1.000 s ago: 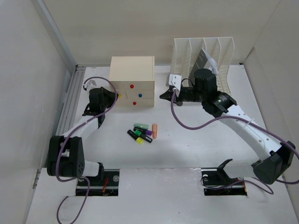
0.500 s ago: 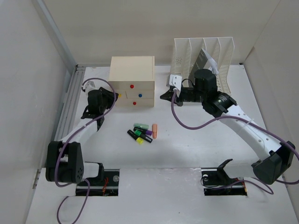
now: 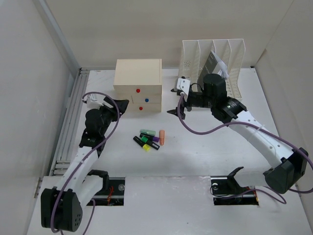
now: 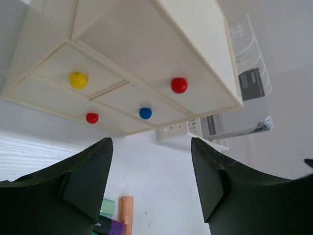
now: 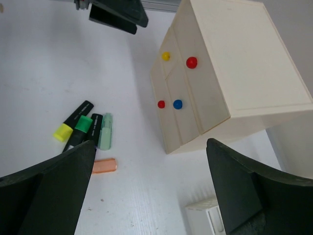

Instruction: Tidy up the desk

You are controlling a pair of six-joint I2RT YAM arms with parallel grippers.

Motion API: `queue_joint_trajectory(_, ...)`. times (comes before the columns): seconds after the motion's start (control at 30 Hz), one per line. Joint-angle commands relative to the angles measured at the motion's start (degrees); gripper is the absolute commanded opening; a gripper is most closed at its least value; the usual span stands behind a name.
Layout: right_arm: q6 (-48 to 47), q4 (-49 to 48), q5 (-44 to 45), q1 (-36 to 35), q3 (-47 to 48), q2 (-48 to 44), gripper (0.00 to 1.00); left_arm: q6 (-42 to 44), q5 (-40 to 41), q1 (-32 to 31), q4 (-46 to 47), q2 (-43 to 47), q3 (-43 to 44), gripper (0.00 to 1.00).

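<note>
Both arms have just let go. The left tool (image 3: 116, 107) has backed away from the front of the drawer box (image 3: 138, 73) toward the near-left and spread its jaws, and the right tool (image 3: 176, 100), clenched a moment ago, now stands released beside the box's right side. Neither holds anything. All the drawers look shut in the left wrist view, so the work at the box seems finished for now. What remains loose is the cluster of highlighters (image 3: 149, 139) lying on the tabletop (image 3: 195, 161) — probably the next thing to tidy. The tabletop stretches under both tools. The left one hangs over its left part, angled toward the box front, the right one over the stretch between the box and the file rack (image 3: 215, 54) — the highlighters lie nearer the arm bases, between the two.
</note>
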State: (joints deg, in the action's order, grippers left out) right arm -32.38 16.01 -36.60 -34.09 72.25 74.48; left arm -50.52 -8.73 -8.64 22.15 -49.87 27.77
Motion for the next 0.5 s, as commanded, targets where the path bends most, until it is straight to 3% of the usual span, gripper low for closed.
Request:
queue_joint_trajectory(0.0,2.0,-4.1,4.5,0.5,0.0,-2.1,1.0,0.3,-5.7,-0.5,6.3,-4.2,-2.4,0.62)
queue_joint_trajectory(0.1,3.5,-5.5,5.0,1.1,0.0,-2.1,1.0,3.5,-10.3,-2.1,11.5,-9.4,-3.2,0.65)
queue_joint_trajectory(0.3,7.8,-6.7,8.6,2.2,0.5,-1.5,1.0,7.2,-10.3,-5.4,14.8,-18.9,-0.4,0.66)
queue_joint_trajectory(0.43,9.4,-7.2,8.6,2.8,0.5,-1.5,0.86,7.7,-9.2,-6.6,15.3,-22.9,2.9,0.66)
queue_joint_trajectory(0.47,10.0,-7.7,8.0,3.3,0.5,-1.5,0.78,7.7,-9.2,-6.6,15.3,-24.6,3.9,0.66)
